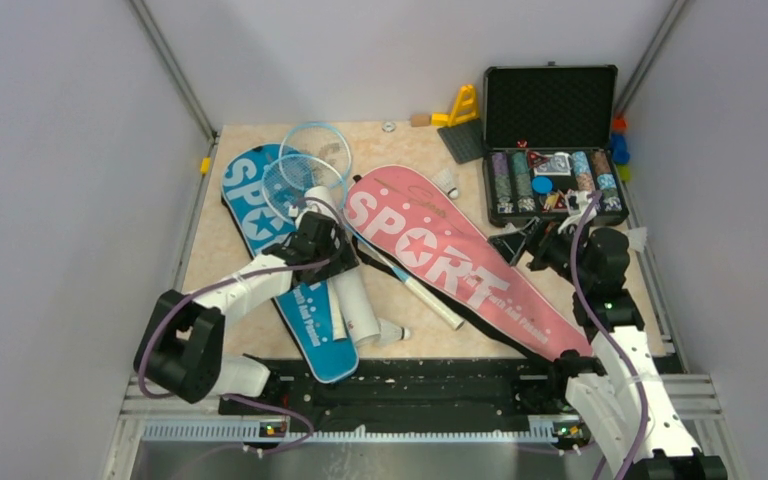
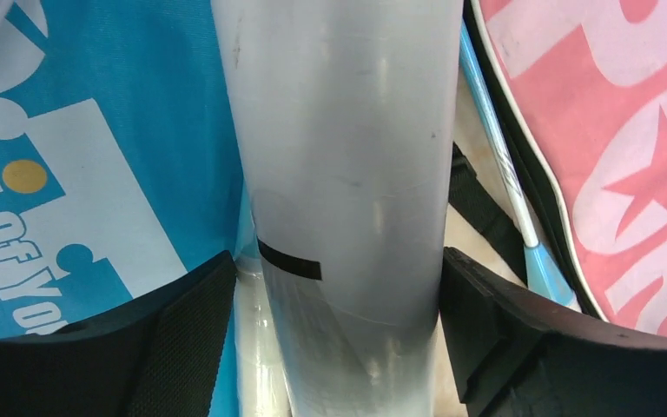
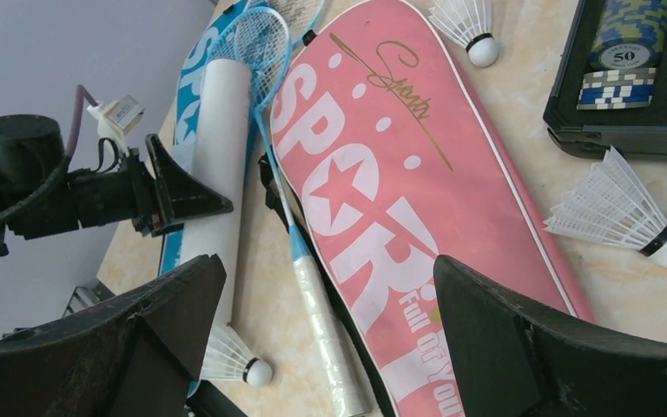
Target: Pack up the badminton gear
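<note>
Straddling white tube (image 2: 347, 130), left gripper (image 2: 337, 287) flanks it; clamped or not, cannot tell. Tube lies on blue cover (image 2: 122, 104). Right gripper (image 3: 328, 265) spread wide, empty, over pink cover (image 3: 382, 174). Risk: smooth tube slipping or rolling on lift; adjacent racket shaft (image 2: 495, 148) snagging.

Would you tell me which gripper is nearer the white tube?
Left: the left gripper straddles the white tube; the right gripper hangs beyond the pink cover, near the poker case.
</note>
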Tool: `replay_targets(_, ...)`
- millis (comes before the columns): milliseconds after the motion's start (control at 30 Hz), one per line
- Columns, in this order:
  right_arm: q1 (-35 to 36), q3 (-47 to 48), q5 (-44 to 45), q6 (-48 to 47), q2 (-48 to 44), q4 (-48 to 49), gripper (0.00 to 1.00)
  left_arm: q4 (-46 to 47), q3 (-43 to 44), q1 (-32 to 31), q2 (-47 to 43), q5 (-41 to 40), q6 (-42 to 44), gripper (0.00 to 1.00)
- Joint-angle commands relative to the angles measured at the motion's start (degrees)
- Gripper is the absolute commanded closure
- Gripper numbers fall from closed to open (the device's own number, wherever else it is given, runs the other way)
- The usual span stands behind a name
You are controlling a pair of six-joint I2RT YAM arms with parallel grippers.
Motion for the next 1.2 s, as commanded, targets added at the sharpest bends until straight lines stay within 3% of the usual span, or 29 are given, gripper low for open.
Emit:
replay_targets(0, 0.57, -0.06, -1.89, -0.24, -0.94, 2.68, 0.05, 2.63, 3.38, -0.50, 3.66, -2.35, -4.06, 0.22)
replay_targets(200, 0.65, 0.00, -5.14, -1.23, -1.46, 3.13, 0.06, -0.40, 7.63, -0.58, 5.23, -5.29, -5.16, 0.49)
replay_targets(433, 2.29, -1.59, -13.21, -1.33, -3.06, 10.55, 0.06, -6.09, 12.95, -0.82, 1.31, -8.07, -7.23, 0.59)
replay_targets(667, 13.47, -1.08, -13.98, -7.19, -1.62, 17.51, 0.06, -9.10, 17.44, -0.83, -6.55, -12.39, -11.87, 0.60)
replay_targets(900, 34.00, 2.07, -0.68, -23.23, 7.46, 21.55, 0.13, -4.86, 15.74, -0.84, -16.02, -11.96, -17.86, 0.61)
replay_targets(1033, 35.91, 2.73, -0.73, -24.11, 13.64, 29.58, 0.23, -4.07, 13.82, -0.80, -21.09, -9.56, -21.65, 0.61)
replay_targets(1167, 37.45, 2.03, -1.98, -24.28, 16.78, 39.14, 0.25, -3.26, 10.59, -0.83, -25.41, -8.58, -25.86, 0.61)
